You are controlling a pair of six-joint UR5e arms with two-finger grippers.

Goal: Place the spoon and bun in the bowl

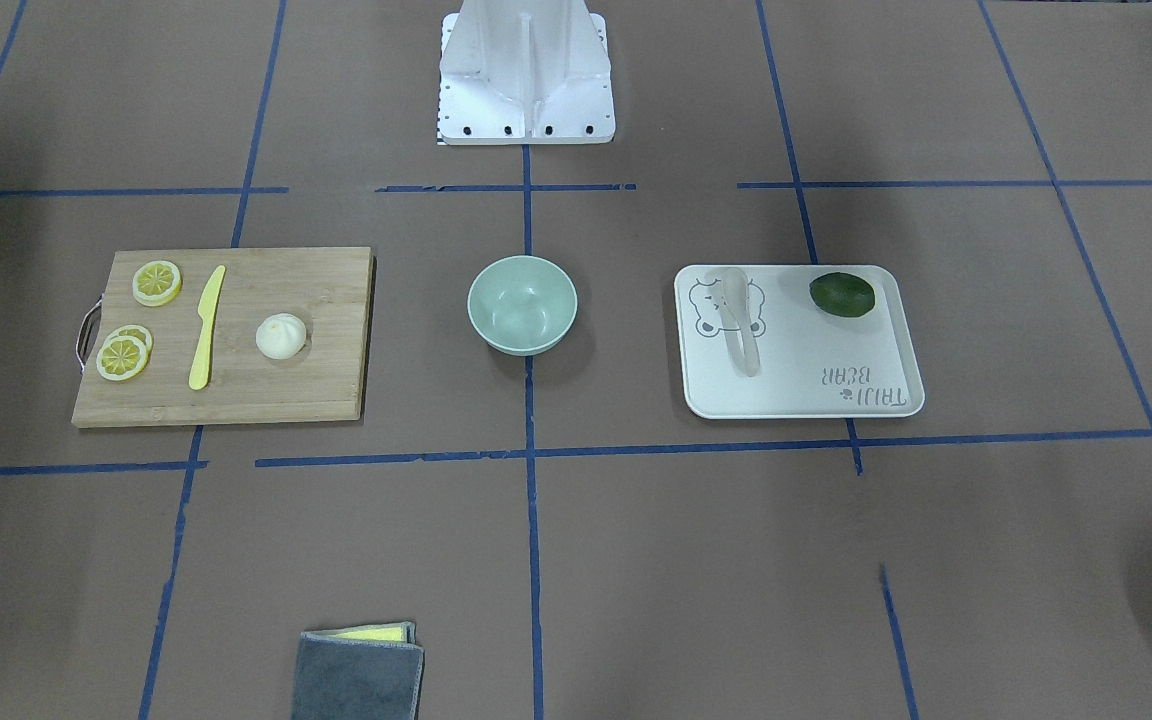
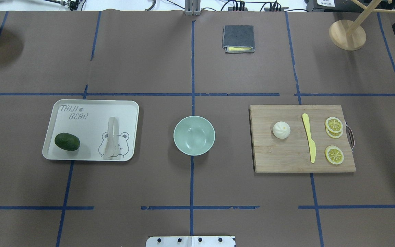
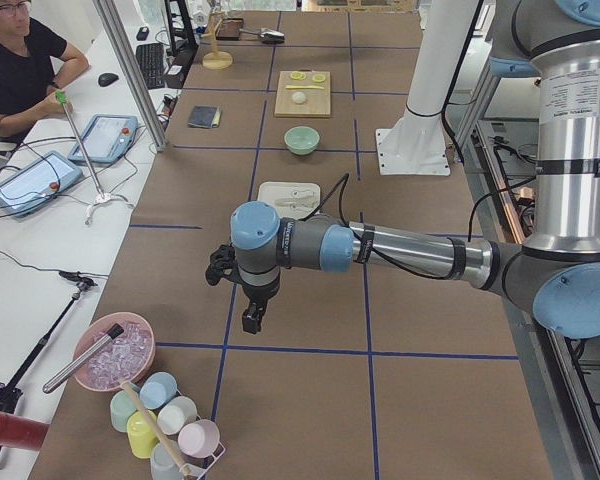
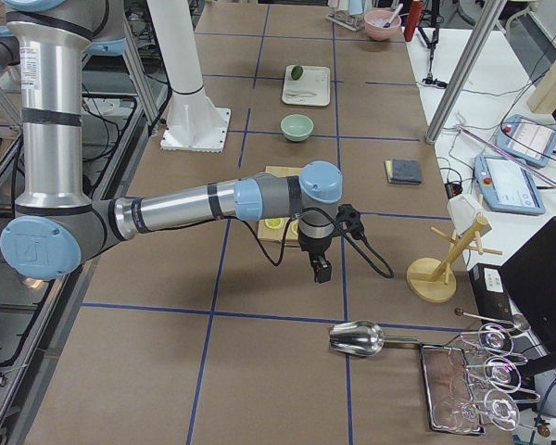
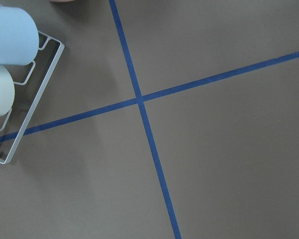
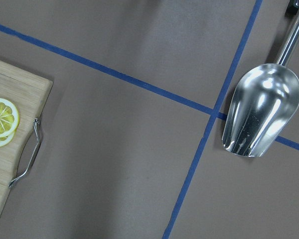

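The whitish spoon (image 2: 111, 137) lies on a white tray (image 2: 81, 123), also seen in the front view (image 1: 739, 325). The white pleated bun (image 2: 281, 130) sits on a wooden cutting board (image 2: 279, 157), also seen in the front view (image 1: 281, 336). The mint-green bowl (image 2: 176, 135) stands empty between them on the table's middle line (image 1: 474, 300). My left gripper (image 3: 252, 318) hangs over the table's left end, far from the tray. My right gripper (image 4: 322, 272) hangs beyond the board at the right end. I cannot tell whether either is open or shut.
A dark avocado (image 2: 67, 141) lies on the tray. A yellow knife (image 2: 309, 142) and lemon slices (image 2: 334, 155) lie on the board. A folded grey cloth (image 2: 238, 38), a metal scoop (image 6: 259, 114), a cup rack (image 5: 12, 74) and the robot's base plate (image 1: 526, 90) are around.
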